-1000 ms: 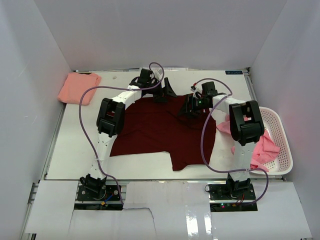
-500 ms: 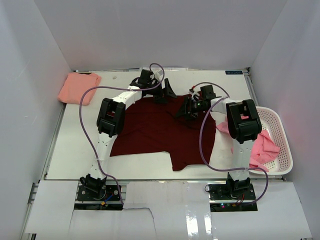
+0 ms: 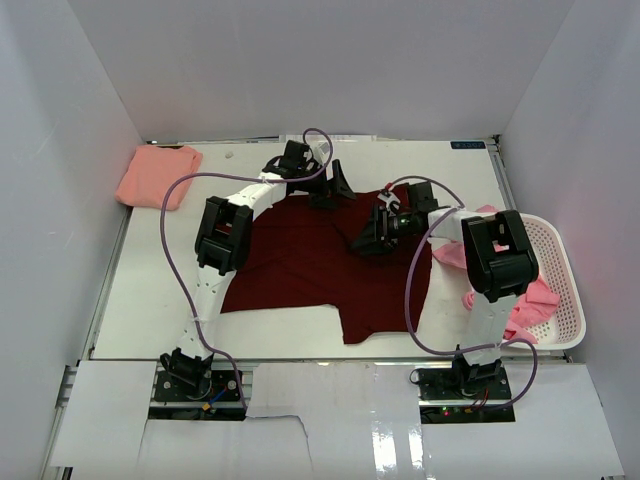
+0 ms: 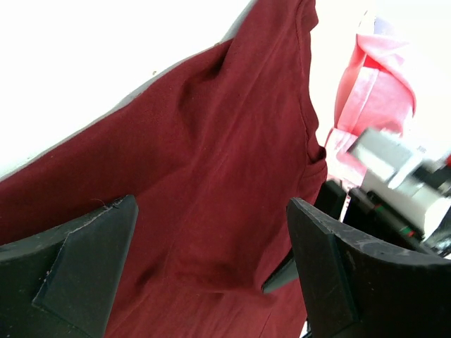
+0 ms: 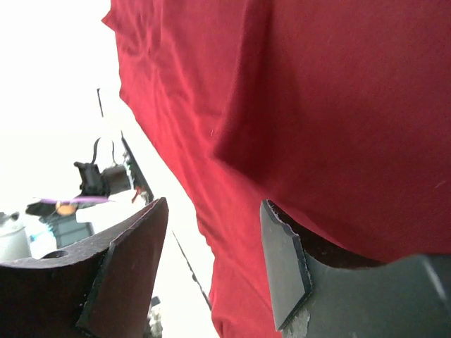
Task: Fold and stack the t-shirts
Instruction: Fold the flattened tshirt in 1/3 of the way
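Note:
A dark maroon t-shirt (image 3: 310, 265) lies spread flat on the table. My left gripper (image 3: 331, 186) hovers over its far edge, open wide, with maroon cloth (image 4: 211, 162) below and nothing between the fingers (image 4: 77, 274). My right gripper (image 3: 368, 237) is low over the shirt's right part, open; a fold of the maroon cloth (image 5: 338, 120) lies against its right finger (image 5: 285, 264). A salmon t-shirt (image 3: 157, 175) sits folded at the far left corner. Brighter pink t-shirts (image 3: 532, 297) lie crumpled in the basket.
The white mesh basket (image 3: 566, 290) stands at the table's right edge, a pink shirt (image 3: 452, 254) hanging over its near-left rim. White walls enclose the table on three sides. The purple cables loop above both arms.
My right gripper has moved from the shirt's far edge a little towards me. The left arm has stayed still.

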You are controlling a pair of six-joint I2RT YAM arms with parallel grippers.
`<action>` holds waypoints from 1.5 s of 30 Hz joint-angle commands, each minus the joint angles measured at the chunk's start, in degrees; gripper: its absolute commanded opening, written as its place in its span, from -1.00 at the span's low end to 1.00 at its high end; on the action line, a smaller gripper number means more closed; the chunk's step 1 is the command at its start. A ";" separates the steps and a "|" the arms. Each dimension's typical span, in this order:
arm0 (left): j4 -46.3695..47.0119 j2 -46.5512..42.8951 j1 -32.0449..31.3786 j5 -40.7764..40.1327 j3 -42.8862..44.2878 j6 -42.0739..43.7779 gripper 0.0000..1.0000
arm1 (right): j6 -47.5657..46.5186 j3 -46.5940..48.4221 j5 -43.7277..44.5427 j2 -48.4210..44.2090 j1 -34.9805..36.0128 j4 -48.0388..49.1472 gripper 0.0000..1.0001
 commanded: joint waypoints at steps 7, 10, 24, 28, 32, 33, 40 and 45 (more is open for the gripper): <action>-1.32 -3.46 -0.40 -2.00 -2.52 1.48 0.96 | -0.51 -7.12 -6.13 -1.65 1.19 0.04 0.20; -1.41 -3.63 -0.40 -2.44 -3.40 1.57 0.96 | -1.83 -8.00 -4.99 -3.57 1.54 -1.54 0.19; -8.50 -12.50 0.56 -4.27 1.77 2.61 0.96 | -7.72 0.87 15.12 -13.51 1.28 -12.44 0.16; -9.77 -21.72 4.33 -6.48 -9.76 3.06 0.96 | -9.82 4.29 27.49 -12.46 1.28 -16.13 0.21; -5.81 -31.39 12.06 -8.58 -25.34 4.73 0.96 | -11.59 10.08 36.75 -9.91 1.36 -19.47 0.22; -5.11 -34.36 14.95 -9.98 -27.89 5.34 0.96 | -11.94 11.14 38.24 -8.60 1.45 -20.00 0.22; -5.89 -38.35 18.05 -24.49 -37.06 13.25 0.96 | -12.73 17.30 49.41 -2.53 2.07 -23.70 0.23; -6.24 -36.68 18.05 -30.02 -36.54 16.51 0.96 | -13.26 21.08 54.68 2.21 2.33 -25.54 0.22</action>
